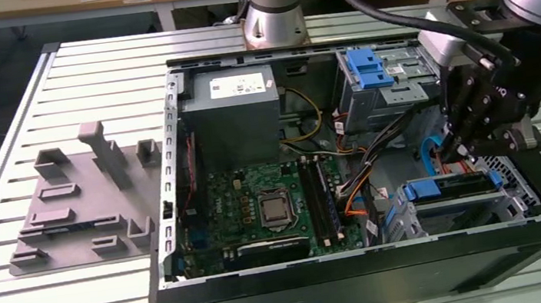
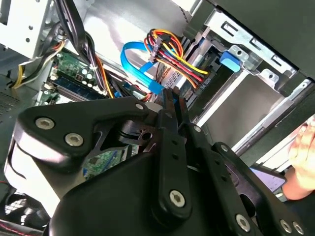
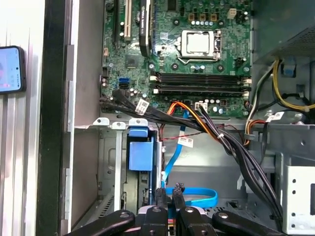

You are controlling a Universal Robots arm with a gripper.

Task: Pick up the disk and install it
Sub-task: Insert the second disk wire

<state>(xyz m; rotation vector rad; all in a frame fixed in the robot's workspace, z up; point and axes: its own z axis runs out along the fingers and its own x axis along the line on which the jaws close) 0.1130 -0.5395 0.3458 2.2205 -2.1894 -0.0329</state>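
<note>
The disk (image 1: 449,190), grey in a blue carrier, sits on edge in the drive bay at the corner of the open computer case on the exterior view's right. Its blue carrier end (image 3: 139,156) shows between the bay's metal walls in the first wrist view, and as a blue tab (image 2: 230,58) in the second wrist view. My gripper (image 1: 456,153) hangs just above and behind that bay, over the cables. Its black fingertips (image 3: 160,194) are close together most likely with something thin between them. The gripper (image 2: 172,101) is apart from the disk.
A blue data cable (image 3: 194,196) and a red-yellow-black power bundle (image 2: 170,51) lie under the gripper. The case also holds the motherboard (image 1: 267,206), a grey power supply (image 1: 235,113) and an upper cage with a blue latch (image 1: 376,69). A grey fixture (image 1: 80,198), a phone (image 3: 11,69) and a hand (image 2: 302,162) lie outside.
</note>
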